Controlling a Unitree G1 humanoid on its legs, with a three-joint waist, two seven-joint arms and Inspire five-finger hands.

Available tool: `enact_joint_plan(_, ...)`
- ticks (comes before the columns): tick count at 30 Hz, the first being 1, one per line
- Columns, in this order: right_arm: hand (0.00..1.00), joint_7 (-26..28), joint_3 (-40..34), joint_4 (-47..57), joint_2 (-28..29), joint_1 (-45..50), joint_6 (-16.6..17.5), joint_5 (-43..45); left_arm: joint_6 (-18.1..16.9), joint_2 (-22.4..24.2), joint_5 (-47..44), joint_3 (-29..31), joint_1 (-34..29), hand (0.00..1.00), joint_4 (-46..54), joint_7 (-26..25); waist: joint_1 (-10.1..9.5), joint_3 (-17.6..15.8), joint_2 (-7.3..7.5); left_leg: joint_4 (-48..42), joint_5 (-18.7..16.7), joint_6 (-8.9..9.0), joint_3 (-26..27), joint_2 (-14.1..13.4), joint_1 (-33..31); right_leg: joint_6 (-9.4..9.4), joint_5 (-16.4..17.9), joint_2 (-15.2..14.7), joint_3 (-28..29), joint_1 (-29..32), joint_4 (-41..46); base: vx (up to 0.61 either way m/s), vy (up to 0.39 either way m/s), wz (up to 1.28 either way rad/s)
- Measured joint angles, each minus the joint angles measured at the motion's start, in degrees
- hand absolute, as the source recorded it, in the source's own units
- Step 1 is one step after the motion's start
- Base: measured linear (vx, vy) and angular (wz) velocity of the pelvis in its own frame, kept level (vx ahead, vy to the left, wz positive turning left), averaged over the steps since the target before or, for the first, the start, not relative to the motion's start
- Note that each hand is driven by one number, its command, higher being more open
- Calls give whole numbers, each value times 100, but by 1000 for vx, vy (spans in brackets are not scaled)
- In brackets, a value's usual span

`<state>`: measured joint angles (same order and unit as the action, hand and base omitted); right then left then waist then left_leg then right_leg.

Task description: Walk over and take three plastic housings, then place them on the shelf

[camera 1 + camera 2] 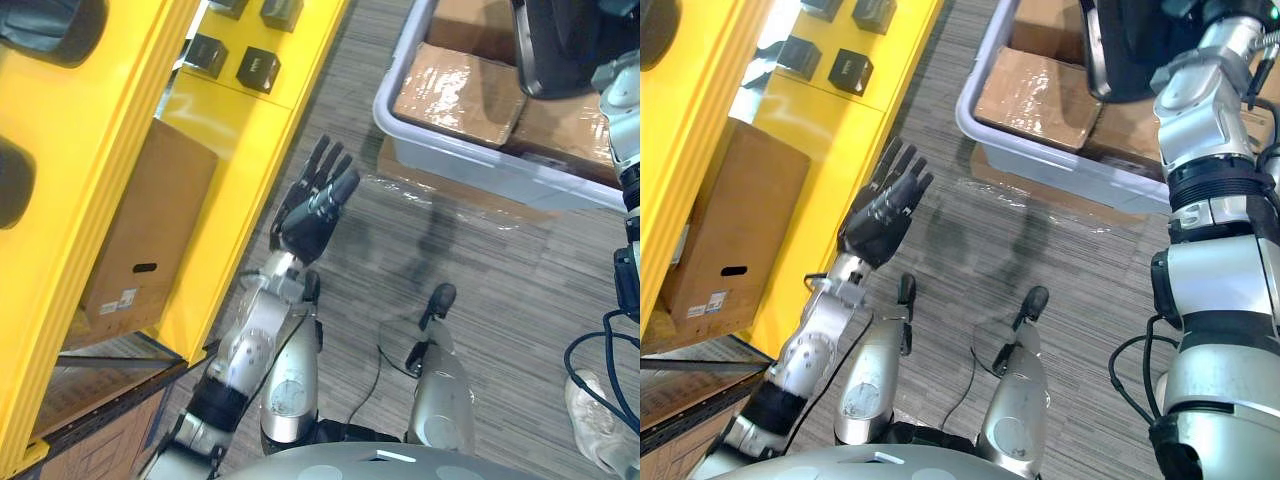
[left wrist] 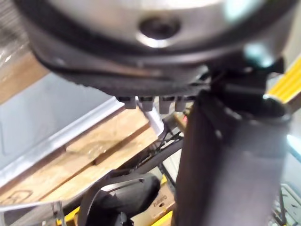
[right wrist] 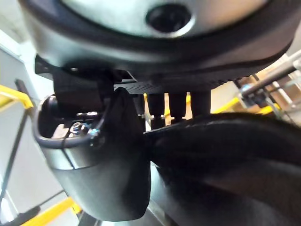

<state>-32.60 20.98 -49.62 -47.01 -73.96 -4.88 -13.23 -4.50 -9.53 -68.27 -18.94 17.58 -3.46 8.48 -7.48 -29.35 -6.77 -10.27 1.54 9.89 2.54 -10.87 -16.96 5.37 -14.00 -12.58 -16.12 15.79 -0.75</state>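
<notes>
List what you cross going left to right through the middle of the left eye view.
yellow shelf post → cardboard box → left robot hand, fingers straight → grey bin of wrapped cartons

Both head eyes look steeply down, sharing the yellow shelf [image 1: 250,120], grey bin [image 1: 440,150] and carpet [image 1: 500,300]; wrist cameras sit close behind the left robot hand [image 2: 225,155] and right robot hand [image 3: 108,160].

Grey striped carpet [image 1: 500,300] covers the middle; yellow shelving [image 1: 100,120] runs down the left, a grey bin [image 1: 450,155] sits upper right.
</notes>
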Motion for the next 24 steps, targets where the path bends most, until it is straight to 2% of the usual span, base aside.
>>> enact_joint_plan(2, 0, -4, -25, 197, 259, -2, 179, -60, 277, -59, -484, 66, 583, 100, -573, -72, 172, -2, 200, 88, 14, 19, 120, -15, 126, -8, -7, 15, 109, 1, -9, 15, -3, -22)
enact_joint_plan(5, 0, -2, -25, 288, 523, 0, 315, -220, 579, -45, -863, 47, 1353, 100, -1401, -288, 355, -2, 358, 137, 7, 27, 261, -30, 206, -18, -19, 37, 228, 17, -45, 4, 11, -21)
enact_joint_plan(10, 0, 2, -91, 332, 888, 128, 365, -224, 689, -44, -1373, 21, 1977, 100, -2122, -559, 498, -4, 383, 148, -35, 83, 392, -148, 276, -27, -27, 159, 338, 38, -77, 6, -4, -17)
enact_joint_plan(13, 0, 7, -112, 333, 998, 384, 489, -474, 641, -48, -1706, 22, 2171, 100, -2139, -590, 504, -8, 395, 152, -49, 102, 454, -193, 328, -29, -29, 207, 389, 36, -74, 10, 8, -11)
enact_joint_plan(16, 0, 7, -122, 391, 1229, 584, 697, -692, 390, -46, -1833, 25, 2470, 100, -2224, -656, 606, -8, 426, 143, -67, 102, 478, -195, 347, -29, -29, 208, 403, 33, -65, -8, 23, -5)
enact_joint_plan(22, 0, 8, -117, 1096, 1830, 949, 974, -997, -76, 12, -1954, 32, 2841, 100, -2425, -773, 760, -11, 666, -57, -204, 116, 577, -259, 363, -31, -28, 266, 534, 22, -67, -23, 21, -11)
enact_joint_plan(24, 0, 23, -73, 1358, 1896, 1060, 1144, -1182, -76, 72, -1907, 10, 2992, 100, -2578, -824, 782, -13, 764, -95, -225, 120, 596, -270, 366, -35, -31, 272, 550, 14, -66, -20, 21, -6)
